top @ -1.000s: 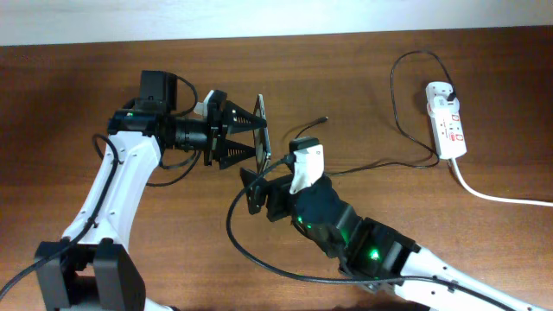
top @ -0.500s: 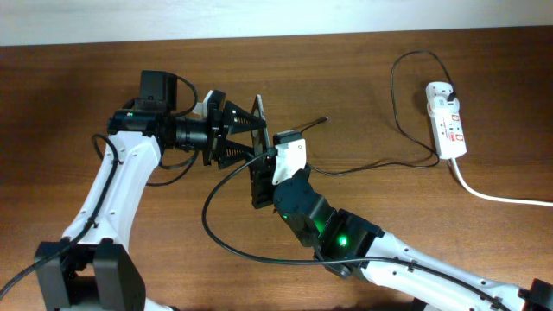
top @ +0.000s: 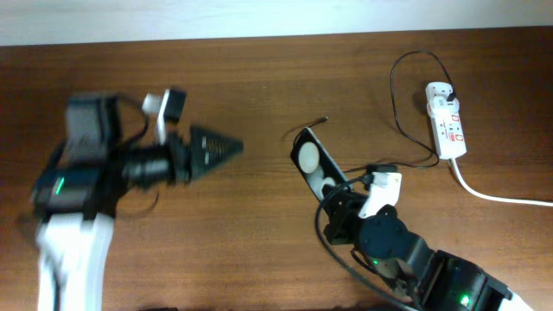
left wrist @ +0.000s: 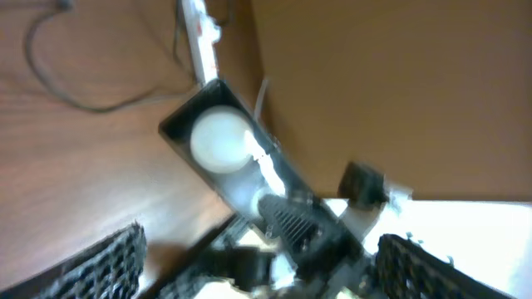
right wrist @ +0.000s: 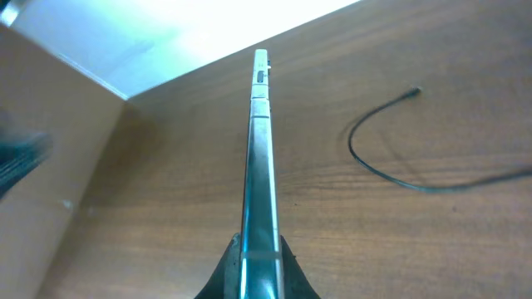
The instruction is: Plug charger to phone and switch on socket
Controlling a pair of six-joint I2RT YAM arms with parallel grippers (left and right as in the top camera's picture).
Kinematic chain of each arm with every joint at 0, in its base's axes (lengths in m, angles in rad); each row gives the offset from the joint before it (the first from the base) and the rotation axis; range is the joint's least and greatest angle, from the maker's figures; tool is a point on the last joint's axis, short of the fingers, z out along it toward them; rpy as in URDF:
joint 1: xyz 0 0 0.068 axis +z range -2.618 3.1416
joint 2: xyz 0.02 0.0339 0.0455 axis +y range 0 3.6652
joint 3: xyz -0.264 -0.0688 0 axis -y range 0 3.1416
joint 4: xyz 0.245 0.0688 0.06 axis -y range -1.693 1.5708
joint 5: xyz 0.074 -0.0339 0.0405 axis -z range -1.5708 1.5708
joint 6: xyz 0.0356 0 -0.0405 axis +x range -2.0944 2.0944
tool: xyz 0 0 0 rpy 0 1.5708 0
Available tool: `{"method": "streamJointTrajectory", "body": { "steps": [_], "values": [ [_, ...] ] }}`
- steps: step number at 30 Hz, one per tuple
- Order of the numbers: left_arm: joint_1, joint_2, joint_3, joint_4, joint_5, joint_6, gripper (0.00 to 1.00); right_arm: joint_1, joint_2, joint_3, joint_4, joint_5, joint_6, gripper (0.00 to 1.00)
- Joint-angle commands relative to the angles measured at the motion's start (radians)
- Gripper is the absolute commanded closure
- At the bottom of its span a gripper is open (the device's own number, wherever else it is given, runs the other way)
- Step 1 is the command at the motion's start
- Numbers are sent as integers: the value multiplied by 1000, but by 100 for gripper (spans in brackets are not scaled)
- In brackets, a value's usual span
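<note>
The phone (top: 309, 159), black with white round shapes, sticks out up-left from my right gripper (top: 335, 192), which is shut on its lower end. The right wrist view shows the phone (right wrist: 259, 158) edge-on between the gripper (right wrist: 259, 259) and the wood. My left gripper (top: 229, 148) is open and empty at the left, well apart from the phone (left wrist: 223, 145). The charger cable (top: 395, 95) runs from the socket (top: 448, 121) at the far right, and its connector tip (top: 322, 120) lies just above the phone. The same cable (right wrist: 374, 170) curves to the phone's right.
A thick white cord (top: 501, 197) leaves the socket toward the right edge. A white wall runs along the table's far edge (top: 276, 36). In the blurred left wrist view the socket (left wrist: 195, 33) and a loop of cable (left wrist: 50, 79) lie beyond the phone.
My left gripper opened, let go of the phone and drew back to the left. My right gripper shut on the phone and carried it right, toward the cable tip.
</note>
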Motion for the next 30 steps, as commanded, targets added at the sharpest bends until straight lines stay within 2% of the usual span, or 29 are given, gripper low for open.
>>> {"method": "streamJointTrajectory", "body": {
  "steps": [1, 2, 3, 6, 7, 9, 10, 11, 12, 14, 16, 18, 21, 23, 25, 26, 28, 30],
  "values": [
    [2, -275, 3, -198, -478, 152, 3, 5, -16, -37, 28, 11, 224, 96],
    [2, -324, 3, -224, -527, 164, 2, 5, -13, -67, 69, 5, 266, 96],
    [2, -452, -6, -261, -551, 202, 2, 5, -10, -175, 263, -36, 315, 96],
    [2, -669, -135, -261, -591, 192, 4, 4, 23, -469, 847, -159, 358, 96],
    [3, -739, -284, -206, -592, 117, 1, 4, 45, -533, 946, -164, 406, 96],
    [3, -755, -510, -39, -591, -63, 1, 4, 48, -539, 957, -191, 405, 96],
    [2, -755, -650, 127, -568, -217, 1, 4, 47, -539, 957, -192, 405, 96],
    [2, -751, -834, 414, -460, -394, 1, 4, 47, -539, 956, -192, 405, 96],
    [2, -735, -990, 727, -371, -622, 1, 4, 48, -539, 956, -192, 405, 96],
    [2, -674, -1209, 1155, -327, -1001, 1, 4, 52, -539, 956, -192, 466, 96],
    [2, -634, -1278, 1395, -292, -1143, 1, 4, 82, -539, 957, -192, 558, 96],
    [2, -609, -1278, 1549, -284, -1208, 1, 5, 177, -539, 1035, -211, 610, 96],
    [2, -540, -1278, 1545, -288, -1207, 1, 5, 279, -539, 1159, -235, 610, 96],
    [2, -389, -1276, 1678, -286, -1199, 1, 5, 336, -539, 1208, -237, 610, 96],
    [0, -153, -1209, 1852, -240, -1186, 1, 4, 344, -539, 1212, -237, 600, 96],
    [-13, -74, -1172, 1889, -210, -1176, 1, 4, 344, -539, 1212, -237, 600, 96],
    [-132, 139, -1062, 2042, -160, -1176, 1, 5, 344, -539, 1223, -237, 600, 96],
    [-240, 219, -1023, 2090, -169, -1177, 1, 5, 344, -539, 1248, -237, 600, 96]
  ]
}}
